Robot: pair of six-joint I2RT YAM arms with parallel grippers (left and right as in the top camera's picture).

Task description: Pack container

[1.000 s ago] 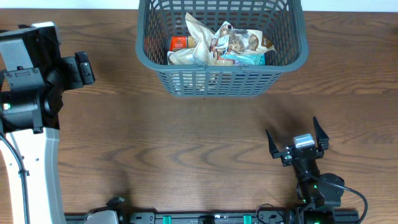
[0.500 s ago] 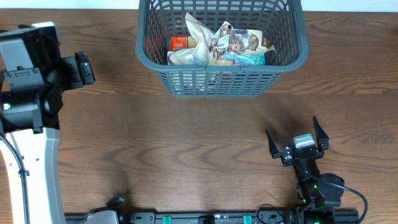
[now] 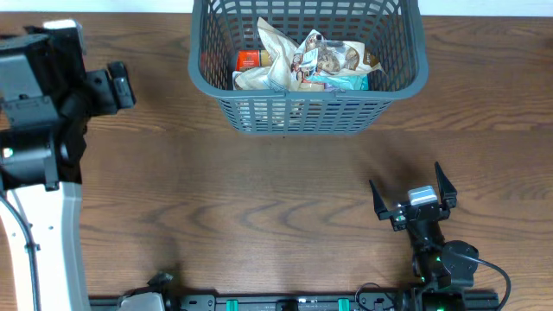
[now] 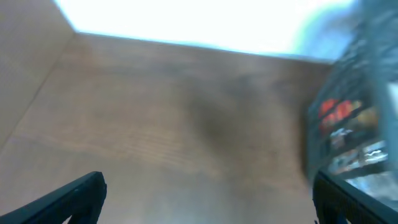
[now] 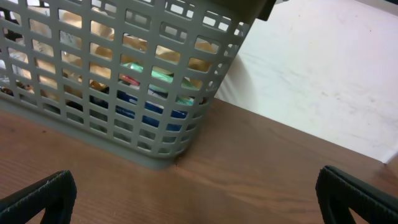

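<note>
The right fingers stand spread wide and released, with nothing between them, at the lower right of the overhead view over bare counter. Their wrist view looks across the wood to a near corner of the container, which is well apart from them. The left fingers are likewise spread and hold nothing, at the upper left of the overhead view, apart from the container's left side. Their wrist view is blurred, with the slotted wall at its right edge. The container sits on the counter at the top centre of the overhead view. It holds crumpled snack packets and an orange packet towards its left.
</note>
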